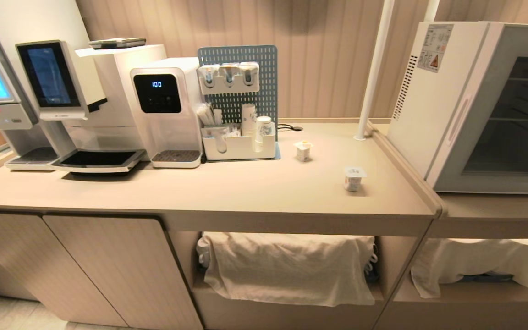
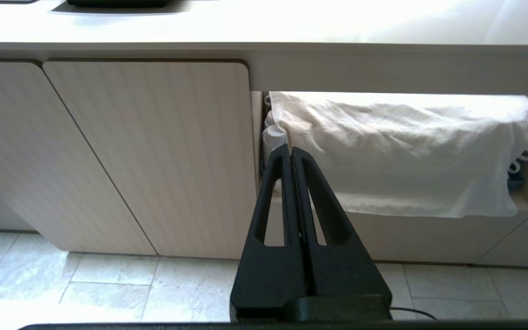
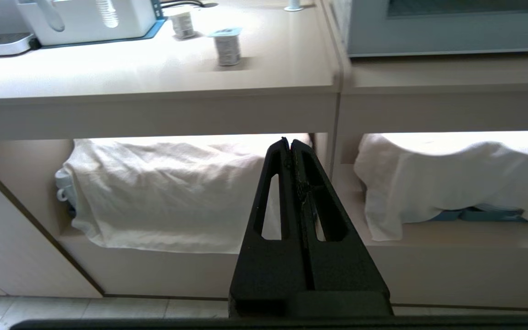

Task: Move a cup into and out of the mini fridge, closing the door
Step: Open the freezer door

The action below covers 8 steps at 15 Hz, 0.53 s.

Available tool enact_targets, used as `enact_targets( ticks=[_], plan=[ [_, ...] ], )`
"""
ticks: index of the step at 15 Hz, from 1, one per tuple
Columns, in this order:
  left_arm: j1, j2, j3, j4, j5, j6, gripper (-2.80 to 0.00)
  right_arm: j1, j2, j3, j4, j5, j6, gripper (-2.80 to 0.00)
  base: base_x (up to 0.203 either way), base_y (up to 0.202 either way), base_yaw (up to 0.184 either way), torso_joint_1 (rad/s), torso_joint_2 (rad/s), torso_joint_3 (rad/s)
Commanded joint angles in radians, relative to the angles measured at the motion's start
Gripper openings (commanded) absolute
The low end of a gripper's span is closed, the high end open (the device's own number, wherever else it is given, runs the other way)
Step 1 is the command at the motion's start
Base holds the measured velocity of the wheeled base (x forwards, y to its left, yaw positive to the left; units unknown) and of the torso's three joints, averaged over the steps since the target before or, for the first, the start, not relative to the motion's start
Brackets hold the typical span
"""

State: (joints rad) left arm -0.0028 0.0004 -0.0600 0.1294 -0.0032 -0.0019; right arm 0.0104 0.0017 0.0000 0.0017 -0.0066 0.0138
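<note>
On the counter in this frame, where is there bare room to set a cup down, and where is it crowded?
Free: the broad front strip of the counter, from the coffee machine trays across to the near cup; also the patch between the far cup and the white pole. Crowded: the back left, around the water dispenser and organizer tray. The mini fridge fills the right-hand counter.

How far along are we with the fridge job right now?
Nothing looks done yet. The mini fridge sits with its door closed, and both small cups, one near and one farther back, stand on the counter. Nothing is in hand: the left gripper and right gripper are shut and empty, low before the cabinets. Left: open the door, put a cup in, take it out, close.
</note>
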Motion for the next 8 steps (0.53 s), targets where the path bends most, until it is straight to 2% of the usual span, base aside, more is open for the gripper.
enact_targets(
  ticks=[1,8],
  plan=[
    [0.0,0.0,-0.001,0.001,0.002,-0.001,-2.8,0.0,0.001,0.002,0.0,0.0,0.0,-2.8,0.0,-0.196,-0.001,0.004,0.01,-0.001],
    [0.0,0.0,-0.001,0.003,0.002,0.002,-2.8,0.0,0.001,0.0,0.0,0.0,-0.002,-2.8,0.0,-0.193,-0.001,0.003,0.0,0.0]
  ],
)
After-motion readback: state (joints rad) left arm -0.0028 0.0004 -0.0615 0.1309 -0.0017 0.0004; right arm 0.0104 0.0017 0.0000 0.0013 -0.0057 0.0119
